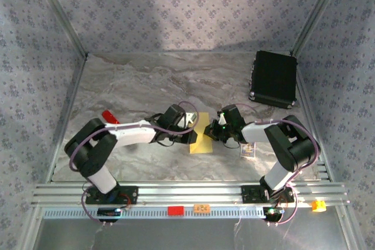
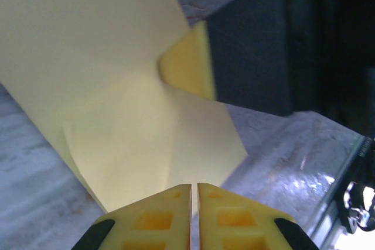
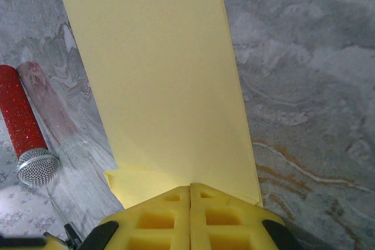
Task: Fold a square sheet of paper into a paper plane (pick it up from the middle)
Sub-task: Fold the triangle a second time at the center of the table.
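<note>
Left tool [image 2: 192,189] nearly shut, empty, just above square sheet of paper [image 2: 117,86]. Right tool [image 3: 190,188] shut, pressing down on top of sheet. Sheet creased, mid-worktop [image 1: 146,80], nearer front edge, between both tools.

The left gripper [image 2: 194,187] and right gripper [image 3: 190,187] meet over the square sheet of paper [image 1: 202,133] mid-table [image 1: 146,80], closing that gap. A black case [image 1: 273,78] blocks the far right corner and a red-handled tool [image 1: 110,116] lies by the left edge. The far left corner lies open.

Paper [image 3: 164,74]: thin, matt yellow, smooth, creased. Counter [image 3: 304,86]: grey marble-look, slight sheen. Fingers [image 3: 158,221]: yellow plastic, matt. Mic [image 3: 26,130]: red glitter handle, metal mesh head. Case [image 1: 273,78]: black, matt.
</note>
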Available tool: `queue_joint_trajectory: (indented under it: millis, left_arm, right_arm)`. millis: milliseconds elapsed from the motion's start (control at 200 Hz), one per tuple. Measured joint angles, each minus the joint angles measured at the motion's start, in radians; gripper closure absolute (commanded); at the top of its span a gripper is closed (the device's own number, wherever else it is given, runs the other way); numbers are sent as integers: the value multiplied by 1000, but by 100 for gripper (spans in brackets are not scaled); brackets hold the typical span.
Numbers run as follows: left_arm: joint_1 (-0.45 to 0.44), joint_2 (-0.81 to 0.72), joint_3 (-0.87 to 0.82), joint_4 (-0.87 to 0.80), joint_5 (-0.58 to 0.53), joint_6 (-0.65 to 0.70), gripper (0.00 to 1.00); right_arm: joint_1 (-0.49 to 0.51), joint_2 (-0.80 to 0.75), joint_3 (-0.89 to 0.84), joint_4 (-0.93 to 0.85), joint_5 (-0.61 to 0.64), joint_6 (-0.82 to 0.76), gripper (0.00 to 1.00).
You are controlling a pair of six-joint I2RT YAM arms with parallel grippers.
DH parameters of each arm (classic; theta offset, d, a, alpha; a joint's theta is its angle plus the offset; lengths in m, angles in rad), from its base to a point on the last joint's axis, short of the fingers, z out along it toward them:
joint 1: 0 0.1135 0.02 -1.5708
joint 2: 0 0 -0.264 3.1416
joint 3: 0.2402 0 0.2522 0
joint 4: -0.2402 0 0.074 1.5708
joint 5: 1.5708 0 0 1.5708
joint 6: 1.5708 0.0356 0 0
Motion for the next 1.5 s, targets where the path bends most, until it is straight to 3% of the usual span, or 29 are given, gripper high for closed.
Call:
queue_joint_trajectory:
  millis: [305,750,1079,1229,1409,1504]
  left_arm:
    - [6,98,6,-4,15,-5,100]
    - [6,98,-12,37,14,-36,100]
    - [4,98,-12,37,12,-36,100]
    - [3,85,-12,18,-5,-36,97]
    - [2,54,8,-43,-21,-31,88]
    - [2,47,55,-71,-25,-14,88]
  right_arm:
    - [0,-3,2,-2,1,-1,90]
    - [64,-27,5,-25,3,-3,90]
    - [-85,-23,-2,-37,16,-12,89]
    - [-118,-110,-2,-111,56,-38,87]
    - [-84,-274,-7,-194,90,-65,83]
    - [-68,-331,-38,-212,95,-64,78]
